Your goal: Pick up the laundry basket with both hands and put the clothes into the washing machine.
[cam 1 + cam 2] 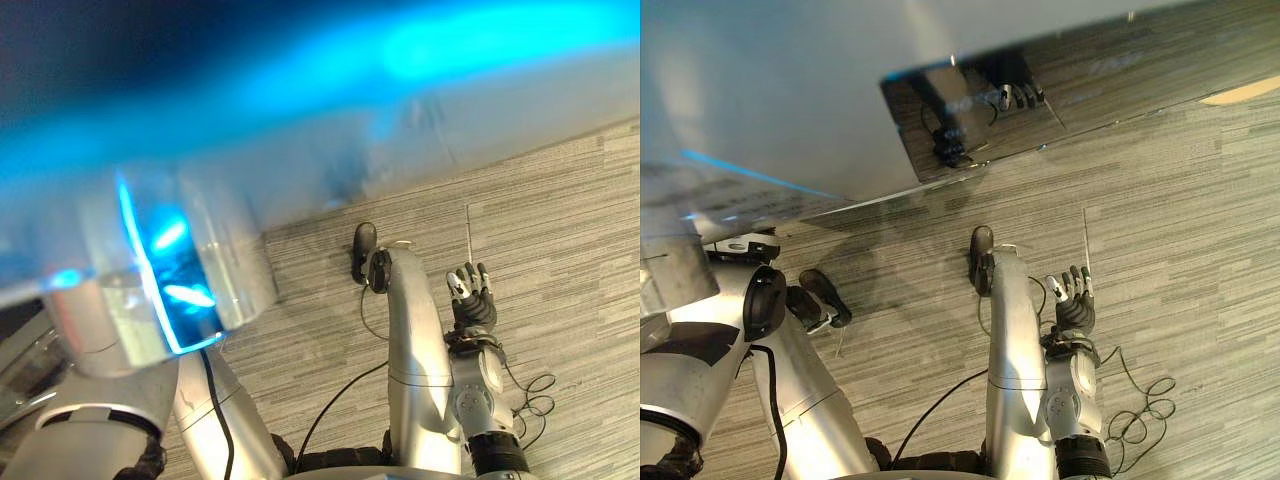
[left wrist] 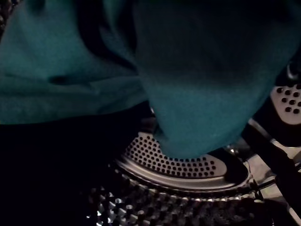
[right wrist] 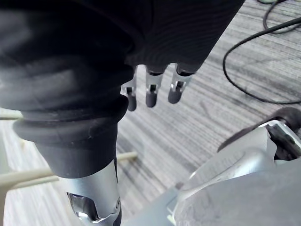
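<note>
1. Hanging in broad folds, a teal garment point(image 2: 202, 84) is inside the washing machine drum point(image 2: 188, 165). The tip of one fold overlaps a perforated steel disc of the drum, and whether the two touch cannot be told.
2. Embossed, glinting metal of the drum wall curves round the disc. A dark, unlit area lies beside the garment, and a second perforated plate point(image 2: 288, 100) shows past the fold.
3. The left hand's state cannot be told from its own wrist view, where the garment and shadow take up the space around it.
4. The right hand point(image 1: 472, 305) hangs at the robot's right side above the grey striped carpet point(image 1: 1180, 260). Its fingers point(image 3: 150, 92) are straight and slightly spread, and they hold nothing.
5. The garment is well apart from the right hand, which is out over open floor while the cloth is inside the drum.
6. A white glossy panel point(image 1: 790, 90) stands ahead of the robot. Its lower edge runs as a slanting line across the carpet, beyond the right hand and apart from it, and the glossy underside mirrors the carpet.
7. Bare carpet lies ahead of the right hand and to its right, giving that arm free room on those sides. Pale bars point(image 3: 127, 156) lie low near the floor in the right wrist view.
8. A blurred pale-and-blue mass point(image 1: 200, 150) lies very close to the head camera in the left eye view. What it is cannot be told.
</note>
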